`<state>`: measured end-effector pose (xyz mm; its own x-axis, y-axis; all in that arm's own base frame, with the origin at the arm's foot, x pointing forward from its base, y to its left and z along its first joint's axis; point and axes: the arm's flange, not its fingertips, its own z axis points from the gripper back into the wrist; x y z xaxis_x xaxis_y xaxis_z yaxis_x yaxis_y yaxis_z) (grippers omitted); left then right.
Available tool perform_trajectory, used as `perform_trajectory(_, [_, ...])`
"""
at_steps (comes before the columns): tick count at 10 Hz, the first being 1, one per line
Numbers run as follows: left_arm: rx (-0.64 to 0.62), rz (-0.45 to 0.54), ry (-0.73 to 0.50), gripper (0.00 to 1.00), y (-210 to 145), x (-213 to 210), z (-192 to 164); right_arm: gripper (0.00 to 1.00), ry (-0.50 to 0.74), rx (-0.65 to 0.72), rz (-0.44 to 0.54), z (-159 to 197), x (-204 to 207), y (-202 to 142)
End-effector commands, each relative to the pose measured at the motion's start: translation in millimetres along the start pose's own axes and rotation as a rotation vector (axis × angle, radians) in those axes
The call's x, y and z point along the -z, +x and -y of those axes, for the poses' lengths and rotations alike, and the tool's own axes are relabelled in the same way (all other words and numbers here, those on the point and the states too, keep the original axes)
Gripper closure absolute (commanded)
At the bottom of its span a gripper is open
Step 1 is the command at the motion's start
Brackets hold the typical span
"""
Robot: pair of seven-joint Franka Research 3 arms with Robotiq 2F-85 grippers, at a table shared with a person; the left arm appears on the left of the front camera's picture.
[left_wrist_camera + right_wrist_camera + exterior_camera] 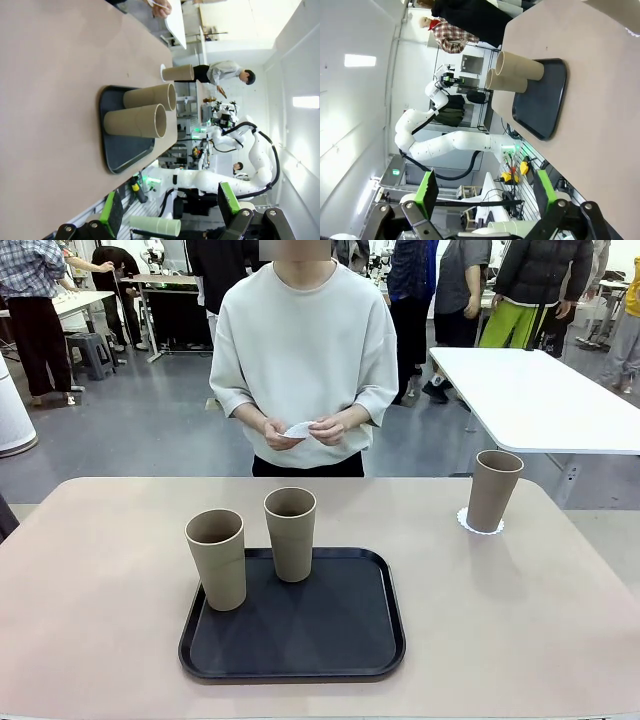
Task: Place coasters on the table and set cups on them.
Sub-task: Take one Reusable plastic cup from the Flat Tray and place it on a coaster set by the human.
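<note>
One cup stands on a coaster at the far right of the table; a second cup and third cup wait on the black tray. The person's hands hold another coaster, probably the next to lay. The left gripper and right gripper gape wide, empty.

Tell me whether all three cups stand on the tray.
No: two cups stand on the tray; the third cup sits on a coaster on the table.

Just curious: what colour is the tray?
The tray is black, clearest in the front view.
</note>
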<state>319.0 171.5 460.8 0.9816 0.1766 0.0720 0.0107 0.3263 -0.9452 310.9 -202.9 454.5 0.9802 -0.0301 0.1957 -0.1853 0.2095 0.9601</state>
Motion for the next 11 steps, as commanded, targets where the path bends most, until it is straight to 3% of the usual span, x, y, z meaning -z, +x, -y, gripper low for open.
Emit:
perform_trajectory(1, [0.009,0.003,-0.014,0.0,-1.0,-1.1,1.7,0.0,0.007,0.001,0.004,1.5,-0.9,-1.8])
perform_trajectory(11, [0.009,0.003,-0.014,0.0,-1.0,-1.1,1.7,0.0,0.007,0.001,0.004,1.5,-0.9,-1.8])
